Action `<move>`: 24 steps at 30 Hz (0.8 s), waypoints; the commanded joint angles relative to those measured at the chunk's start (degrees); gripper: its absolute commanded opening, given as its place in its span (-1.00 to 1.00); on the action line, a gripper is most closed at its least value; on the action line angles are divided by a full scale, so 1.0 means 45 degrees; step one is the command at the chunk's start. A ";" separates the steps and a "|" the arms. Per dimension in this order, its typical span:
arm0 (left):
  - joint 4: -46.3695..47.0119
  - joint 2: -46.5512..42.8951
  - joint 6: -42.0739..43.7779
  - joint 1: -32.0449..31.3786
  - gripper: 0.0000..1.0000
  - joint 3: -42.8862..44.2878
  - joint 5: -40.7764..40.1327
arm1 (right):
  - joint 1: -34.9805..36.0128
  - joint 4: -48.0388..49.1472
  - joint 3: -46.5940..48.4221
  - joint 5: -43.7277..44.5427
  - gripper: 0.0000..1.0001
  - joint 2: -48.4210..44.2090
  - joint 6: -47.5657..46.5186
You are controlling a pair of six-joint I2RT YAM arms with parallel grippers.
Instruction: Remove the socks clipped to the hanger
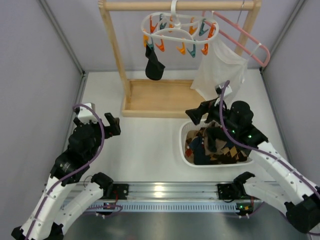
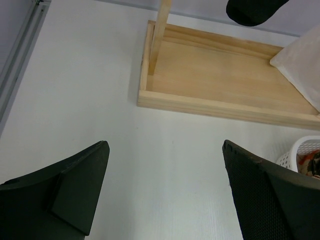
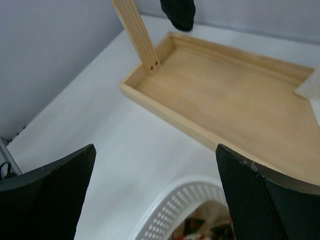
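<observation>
- My right fingers [image 1: 195, 115] are standing spread wide with nothing between them, hovering just over the far rim of the white basket [image 1: 181, 145]. I am judging this to be a reach for the hanging sock.
- My left fingers [image 1: 112, 125] are likewise released and empty, hanging over bare worktop [image 1: 150, 150] well to the left of the basket and apparently idle.
- Several socks are lying heaped in the basket [image 1: 202, 150], dark ones mixed with argyle.
- One dark sock [image 1: 154, 67] is dangling from a clip on the left side of the white ring hanger [image 1: 176, 33], which hooks over the top bar of the wooden rack [image 1: 114, 45].
- The other orange and teal clips [image 1: 182, 49] are hanging bare, so I am reckoning this sock to be the last one to pull.
- The rack's left upright is standing just beside the sock, narrowing any approach from my left.
- The white mesh bag [image 1: 220, 70] and pink hanger [image 1: 250, 40] are crowding the right side of the bar, between my right arm and the ring.
- The wooden base tray [image 1: 155, 97] is lying directly beneath the sock.
</observation>
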 commanded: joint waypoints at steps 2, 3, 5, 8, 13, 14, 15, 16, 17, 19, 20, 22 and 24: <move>0.0364 -0.0343 0.0042 0.0031 0.97 -0.0064 -0.0187 | 0.0066 0.5471 0.1409 -0.1291 0.99 0.2336 -0.0387; 0.0364 -0.0284 0.0062 0.0011 0.96 -0.0083 -0.0127 | 0.0086 0.5395 0.1901 -0.1528 0.99 0.3424 -0.0795; 0.0364 -0.0129 0.0101 0.0011 0.97 -0.0083 0.0087 | 0.0202 0.5277 0.3168 -0.1628 0.99 0.4446 -0.1284; 0.0326 -0.0030 0.0121 0.0031 0.97 -0.0083 0.0381 | 0.0612 0.4810 0.4847 -0.0929 0.99 0.6302 -0.2650; 0.0364 -0.0069 0.0140 0.0031 0.97 -0.0083 0.0654 | 0.1063 0.4572 0.6709 0.0030 0.95 0.8901 -0.4859; 0.0364 -0.0050 0.0160 0.0011 0.97 -0.0083 0.0732 | 0.1082 0.4728 0.7078 0.0399 0.94 0.9503 -0.5306; 0.0384 -0.0030 0.0179 0.0031 0.97 -0.0083 0.0810 | 0.1063 0.4730 0.7295 0.0577 0.94 0.9819 -0.5485; 0.0365 -0.0030 0.0179 0.0011 0.97 -0.0083 0.0985 | 0.1043 0.4768 0.7510 0.0656 0.91 1.0151 -0.5660; 0.0364 -0.0030 0.0218 0.0011 0.96 -0.0083 0.1064 | 0.1043 0.4769 0.7937 0.0580 0.89 1.0444 -0.5875; 0.0384 -0.0030 0.0238 0.0031 0.97 -0.0064 0.1221 | 0.1043 0.4962 0.8272 0.0385 0.85 1.1304 -0.6150; 0.0384 -0.0011 0.0257 0.0011 0.97 -0.0064 0.1260 | 0.1024 0.5099 0.8602 0.0152 0.82 1.1577 -0.6150; 0.0384 -0.0030 0.0257 0.0011 0.97 -0.0064 0.1299 | 0.1004 0.5509 0.8819 0.0207 0.77 1.2241 -0.5937; 0.0384 -0.0030 0.0277 0.0011 0.97 -0.0064 0.1377 | 0.0927 0.6271 0.9190 -0.0103 0.77 1.2903 -0.5528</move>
